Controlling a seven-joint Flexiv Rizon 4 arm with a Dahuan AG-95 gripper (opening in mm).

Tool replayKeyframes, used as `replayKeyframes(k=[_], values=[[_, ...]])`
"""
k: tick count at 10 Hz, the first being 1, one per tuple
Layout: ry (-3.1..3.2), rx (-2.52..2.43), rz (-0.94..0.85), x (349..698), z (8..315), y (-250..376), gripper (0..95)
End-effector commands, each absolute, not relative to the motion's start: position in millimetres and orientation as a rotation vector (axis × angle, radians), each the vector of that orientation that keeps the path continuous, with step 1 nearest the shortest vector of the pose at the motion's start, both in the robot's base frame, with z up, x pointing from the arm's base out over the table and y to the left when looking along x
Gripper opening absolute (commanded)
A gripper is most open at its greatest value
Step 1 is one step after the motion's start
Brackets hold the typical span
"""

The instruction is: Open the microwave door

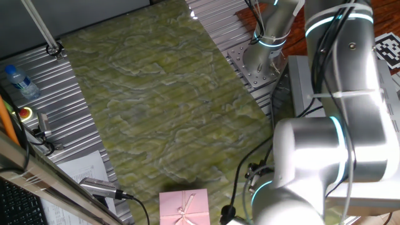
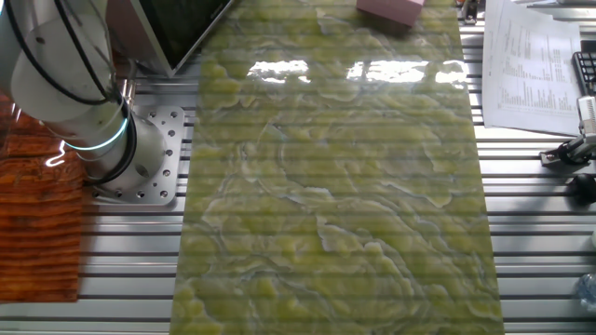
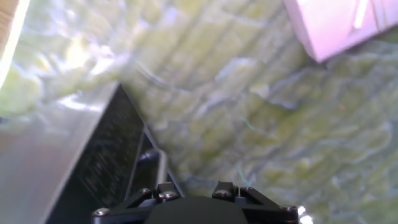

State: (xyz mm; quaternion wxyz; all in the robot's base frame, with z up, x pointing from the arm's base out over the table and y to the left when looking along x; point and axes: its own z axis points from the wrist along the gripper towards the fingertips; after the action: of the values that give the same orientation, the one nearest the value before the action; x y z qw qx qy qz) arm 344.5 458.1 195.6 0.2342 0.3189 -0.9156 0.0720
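Observation:
In the hand view the microwave (image 3: 37, 168) fills the lower left as a silver-grey box. The microwave door (image 3: 102, 158) is its dark glass panel, and the curved silver bar handle (image 3: 159, 163) runs down its right edge. My gripper (image 3: 193, 193) shows as two dark fingers at the bottom edge, right beside the handle's lower end. There is a gap between its fingers, so I can tell that it is partly open. In one fixed view the arm hides most of the microwave (image 1: 299, 78). In the other fixed view the door's dark glass (image 2: 177, 19) shows at the top left.
A pink gift box (image 3: 336, 22) lies on the green marbled mat (image 3: 261, 124); it also shows in one fixed view (image 1: 184, 209) and the other fixed view (image 2: 391, 9). A water bottle (image 1: 19, 81), a red button (image 1: 26, 114) and papers (image 2: 526, 56) sit at the table's sides.

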Motion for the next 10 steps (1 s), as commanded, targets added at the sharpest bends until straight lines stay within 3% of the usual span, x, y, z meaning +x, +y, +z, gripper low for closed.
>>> replayKeyframes(k=[1, 10], values=[[-2.498, 0.871, 0.202, 343, 188, 465, 38.0], [-2.410, 0.824, 0.190, 332, 169, 448, 38.0]])
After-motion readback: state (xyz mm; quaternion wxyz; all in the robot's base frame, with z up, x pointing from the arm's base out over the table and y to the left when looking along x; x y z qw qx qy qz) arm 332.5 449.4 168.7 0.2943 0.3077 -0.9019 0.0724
